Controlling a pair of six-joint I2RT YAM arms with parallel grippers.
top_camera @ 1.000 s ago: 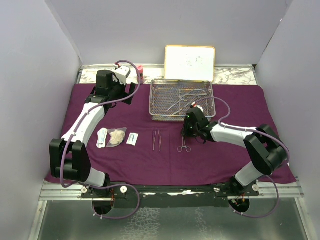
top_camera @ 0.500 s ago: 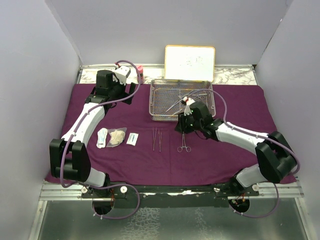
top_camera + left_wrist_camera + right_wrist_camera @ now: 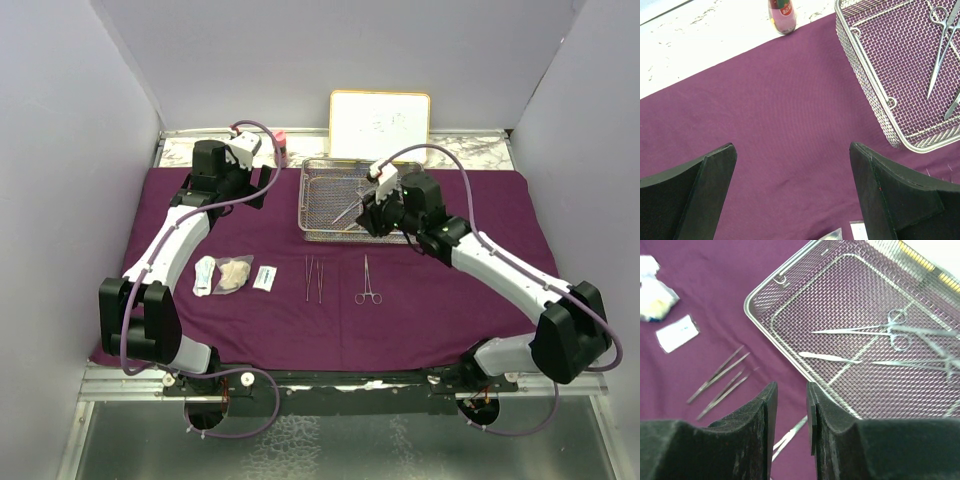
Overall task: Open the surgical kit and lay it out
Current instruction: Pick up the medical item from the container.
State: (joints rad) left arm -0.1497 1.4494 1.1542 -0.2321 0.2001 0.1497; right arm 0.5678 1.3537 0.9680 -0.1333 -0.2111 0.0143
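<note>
The surgical kit lies open. Its purple cloth (image 3: 450, 310) is spread flat, with the wire-mesh tray (image 3: 305, 200) at the back. Steel instruments (image 3: 865, 330) remain inside the tray. On the cloth, from left to right, lie a packet (image 3: 205, 275), gauze (image 3: 235, 273), a white packet (image 3: 264, 278), two forceps (image 3: 313, 279) and a clamp (image 3: 367, 281). My right gripper (image 3: 370, 220) hovers at the tray's near edge, open a little and holding nothing (image 3: 791, 387). The clamp (image 3: 792, 432) shows below its jaws. My left gripper (image 3: 260, 188) stands wide open over bare cloth left of the tray (image 3: 792, 147).
A framed whiteboard (image 3: 380, 125) leans on the back wall behind the tray. A small pink-capped bottle (image 3: 281, 140) stands on the marble strip near the left gripper. White walls close in both sides. Bare cloth lies right of the clamp.
My right gripper has moved from just above the clamp back and up to the tray's near edge. The clamp stays on the cloth. The left arm has not moved.
</note>
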